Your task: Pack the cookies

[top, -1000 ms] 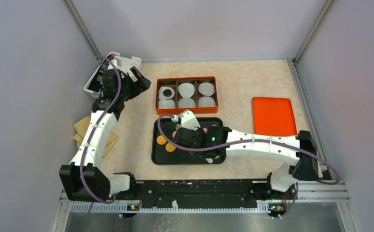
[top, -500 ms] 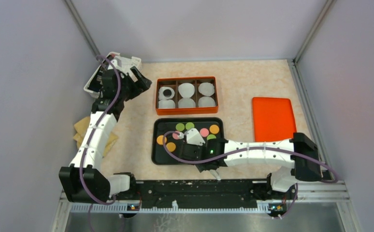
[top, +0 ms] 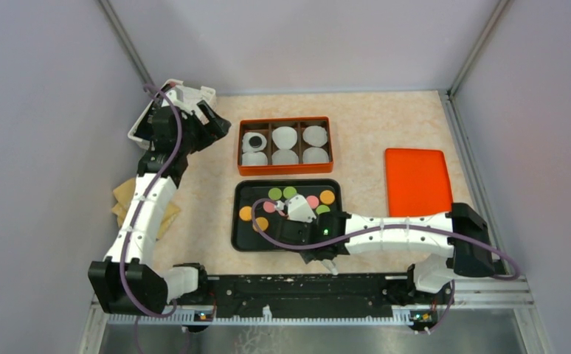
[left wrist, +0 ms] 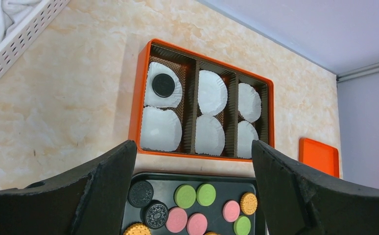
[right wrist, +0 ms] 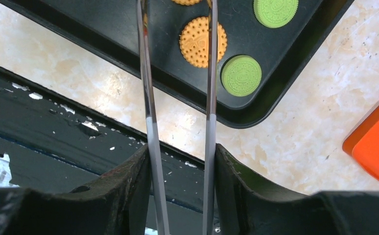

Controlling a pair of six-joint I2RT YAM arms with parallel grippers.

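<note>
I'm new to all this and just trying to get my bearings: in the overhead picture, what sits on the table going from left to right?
White basket → orange divided box → flat orange lid.

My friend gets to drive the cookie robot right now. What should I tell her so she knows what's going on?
Left tool: open, empty, raised left of the orange divided box.
Right tool: partly open, holding long metal tweezers reaching over the black tray; their tips are out of view.
Done: one black round cookie lies in the box's far-left white paper liner.
Left: five liners are empty; the orange, green, pink and black cookies wait on the tray. The flat orange lid lies off, right of the tray.
</note>
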